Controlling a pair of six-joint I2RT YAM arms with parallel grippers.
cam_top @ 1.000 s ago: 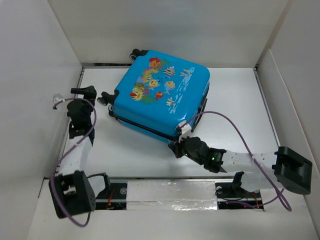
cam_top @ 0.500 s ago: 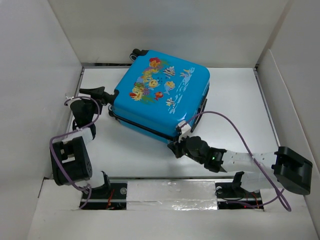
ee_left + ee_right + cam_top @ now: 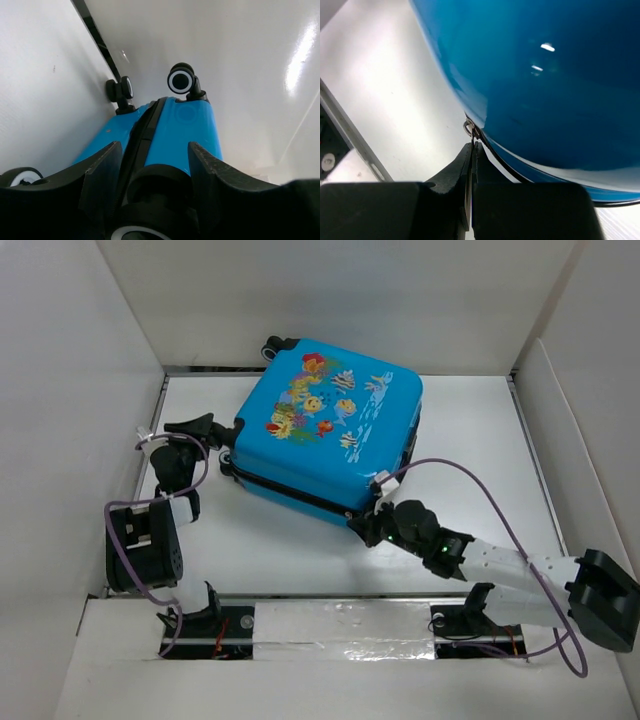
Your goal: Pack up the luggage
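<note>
Right end effector point(image 3: 471, 148) is clamped on the zipper pull point(image 3: 469, 129) of the closed luggage point(image 3: 320, 430), mid-frame on the table point(image 3: 270, 540), left end effector point(image 3: 155, 146) apart astride a wheel point(image 3: 157, 186); zipping step, next probably drag the pull along the seam.

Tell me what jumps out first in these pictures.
The bright blue luggage with cartoon fish lies flat at the far middle of the table. The right claw is shut on its zipper pull at the near corner, while the left claw straddles a black wheel at the left corner.
</note>
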